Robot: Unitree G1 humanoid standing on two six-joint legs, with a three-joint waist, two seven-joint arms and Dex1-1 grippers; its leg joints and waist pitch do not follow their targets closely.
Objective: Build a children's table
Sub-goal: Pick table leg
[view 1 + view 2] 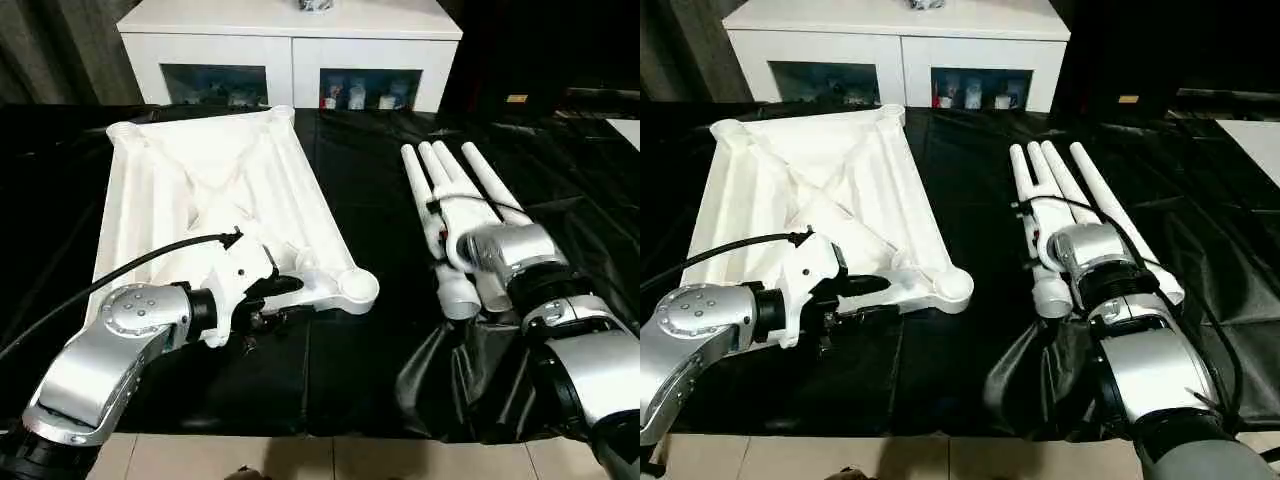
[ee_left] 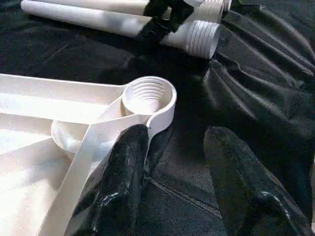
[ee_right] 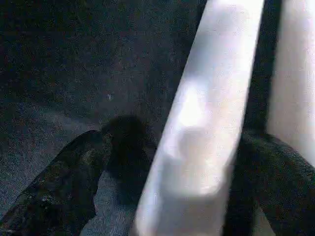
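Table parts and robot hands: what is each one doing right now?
Tabletop: upside down, ribs up, no legs in.
Corner socket: empty, threads showing.
Legs: four, lying side by side on the black sheet.
Left gripper: open, one finger against the tabletop's rim.
Right gripper: open wide, straddling one leg.
Cabinet: doors closed.

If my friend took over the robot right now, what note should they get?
Left pincer: open, one finger against the tabletop rim by its near corner socket.
Right pincer: open wide, straddling one leg, not yet closed.
Things: tabletop lies ribbed side up on the black sheet; four legs lie together to its right.
Done: parts laid out.
Left: all four legs still need fitting into the sockets.
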